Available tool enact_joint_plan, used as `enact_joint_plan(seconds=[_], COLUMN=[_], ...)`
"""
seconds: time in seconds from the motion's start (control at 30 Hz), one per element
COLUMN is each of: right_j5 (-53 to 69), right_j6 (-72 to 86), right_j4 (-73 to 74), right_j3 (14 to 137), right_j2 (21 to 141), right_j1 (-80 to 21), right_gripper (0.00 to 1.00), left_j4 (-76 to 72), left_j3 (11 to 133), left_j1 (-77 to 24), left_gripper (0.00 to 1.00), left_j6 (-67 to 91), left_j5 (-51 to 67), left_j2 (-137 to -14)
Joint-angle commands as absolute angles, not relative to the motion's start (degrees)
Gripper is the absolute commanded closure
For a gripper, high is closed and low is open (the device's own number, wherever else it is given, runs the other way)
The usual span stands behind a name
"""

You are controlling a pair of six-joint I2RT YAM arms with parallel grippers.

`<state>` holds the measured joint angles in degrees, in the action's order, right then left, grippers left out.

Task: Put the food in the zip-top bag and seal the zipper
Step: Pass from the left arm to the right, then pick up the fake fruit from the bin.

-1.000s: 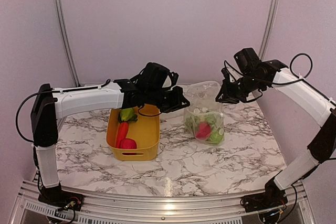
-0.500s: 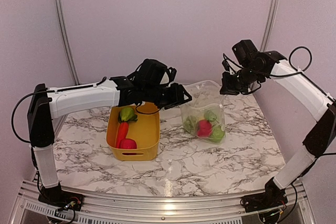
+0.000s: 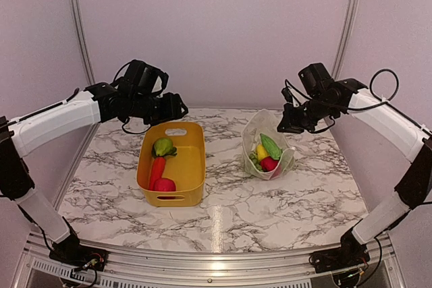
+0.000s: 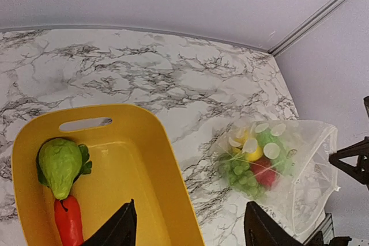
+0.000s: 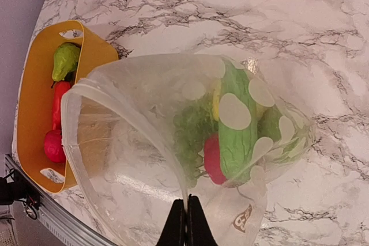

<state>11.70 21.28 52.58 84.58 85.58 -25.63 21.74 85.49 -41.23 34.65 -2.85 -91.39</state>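
The clear dotted zip-top bag [image 3: 267, 145] rests on the marble with its mouth open and tilted up. Inside it lies food: a green cucumber [image 5: 236, 125], a red piece [image 5: 212, 159], green grapes [image 4: 242, 172] and a yellow lemon [image 4: 252, 152]. My right gripper [image 5: 186, 223] is shut on the zipper [image 5: 151, 136] at the bag's mouth edge, also seen from above as the right gripper [image 3: 287, 125]. My left gripper [image 3: 177, 108] is open and empty, hovering above the far end of the yellow bin, apart from the bag; the left gripper [image 4: 189, 214] shows two black fingers spread wide.
The yellow bin [image 3: 200, 160] stands left of the bag and holds a green fruit [image 3: 163, 146], an orange-red carrot [image 3: 156, 170] and a red piece [image 3: 164, 185]. Metal posts rise at the back corners, with walls close behind the table.
My left gripper has opened, let go of the bag's mouth and drawn back to the left above the bin. The bag has sagged down and right, and my right gripper has shut on its edge.
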Motion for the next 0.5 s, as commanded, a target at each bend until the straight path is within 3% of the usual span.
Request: enact_joint_plan(seconds=[0.0, 0.47], right_j5=[14.85, 18.63], right_j6=[21.89, 21.67], right_j4=[49.65, 52.72], right_j3=[83.38, 79.80], right_j2=[82.88, 78.10], right_j1=[-27.14, -28.47], right_gripper=[1.00, 1.00], left_j4=[33.15, 41.82], left_j3=[81.31, 77.54], left_j1=[-41.22, -41.31], left_gripper=[0.37, 0.39], left_j6=[32.39, 33.63], left_j5=[-3.23, -7.22], left_j2=[-92.03, -99.04])
